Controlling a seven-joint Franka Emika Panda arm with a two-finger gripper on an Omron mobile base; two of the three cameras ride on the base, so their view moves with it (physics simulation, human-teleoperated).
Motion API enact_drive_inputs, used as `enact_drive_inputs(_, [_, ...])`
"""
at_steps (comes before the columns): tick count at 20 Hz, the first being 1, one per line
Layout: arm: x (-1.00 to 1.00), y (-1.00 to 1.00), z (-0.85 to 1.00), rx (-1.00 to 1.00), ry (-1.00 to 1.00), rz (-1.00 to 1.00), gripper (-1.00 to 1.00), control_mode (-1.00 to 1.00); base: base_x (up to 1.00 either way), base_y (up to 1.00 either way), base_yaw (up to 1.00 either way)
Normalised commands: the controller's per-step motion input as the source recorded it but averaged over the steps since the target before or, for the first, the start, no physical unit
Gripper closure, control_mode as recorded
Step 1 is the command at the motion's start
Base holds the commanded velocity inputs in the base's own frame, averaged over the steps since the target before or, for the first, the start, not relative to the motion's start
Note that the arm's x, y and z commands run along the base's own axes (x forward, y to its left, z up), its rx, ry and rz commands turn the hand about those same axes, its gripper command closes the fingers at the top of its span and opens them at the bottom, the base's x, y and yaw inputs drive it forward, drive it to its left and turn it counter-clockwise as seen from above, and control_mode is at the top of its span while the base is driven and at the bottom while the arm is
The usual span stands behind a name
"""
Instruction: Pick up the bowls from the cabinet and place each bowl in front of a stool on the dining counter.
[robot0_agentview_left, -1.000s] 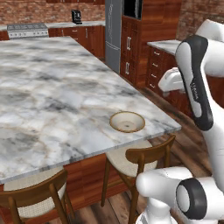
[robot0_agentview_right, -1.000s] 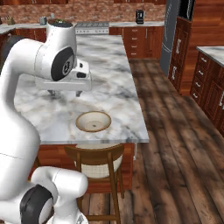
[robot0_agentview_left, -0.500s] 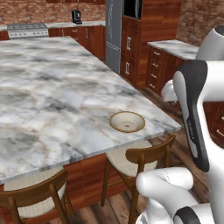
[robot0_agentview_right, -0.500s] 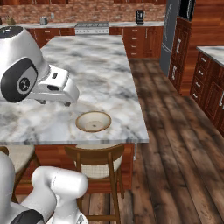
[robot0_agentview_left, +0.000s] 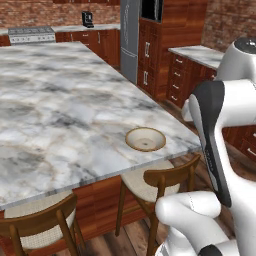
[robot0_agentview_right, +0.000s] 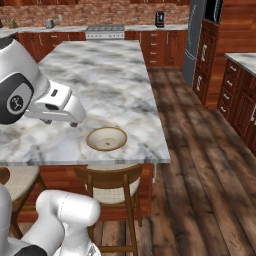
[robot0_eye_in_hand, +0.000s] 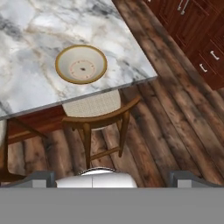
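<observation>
Sitting on the dining counter (robot0_eye_in_hand: 35, 94) above a stool (robot0_eye_in_hand: 100, 117), the bowl (robot0_eye_in_hand: 81, 64) lies well beyond the wide-open, empty jaws.

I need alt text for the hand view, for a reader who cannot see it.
A cream bowl sits near the edge of the marble counter, directly above a wooden stool with a cream cushion. Dark wood floor lies to the right.

Dark plank floor (robot0_agentview_right: 200, 165), brick walls (robot0_agentview_right: 100, 12) — steel fridge (robot0_agentview_left: 129, 37), stove (robot0_agentview_right: 105, 31)
</observation>
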Motion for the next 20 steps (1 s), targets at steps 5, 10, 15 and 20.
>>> enact_drive_inputs(5, [0.0, 0.0, 0.0, 0.0, 0.0, 0.0, -1.0, -1.0, 0.0, 0.0, 0.0])
enact_drive_inputs(10, [0.0, -0.01, -0.01, 0.0, 0.0, 0.0, -1.0, 1.0, 0.0, -0.57, 0.08])
enact_drive_inputs(15, [0.0, 0.0, 0.0, 0.0, 0.0, 0.0, -1.0, 1.0, 0.0, -1.0, 0.12])
enact_drive_inputs(20, [0.0, 0.0, 0.0, 0.0, 0.0, 0.0, -1.0, 1.0, 0.01, -1.0, 0.03])
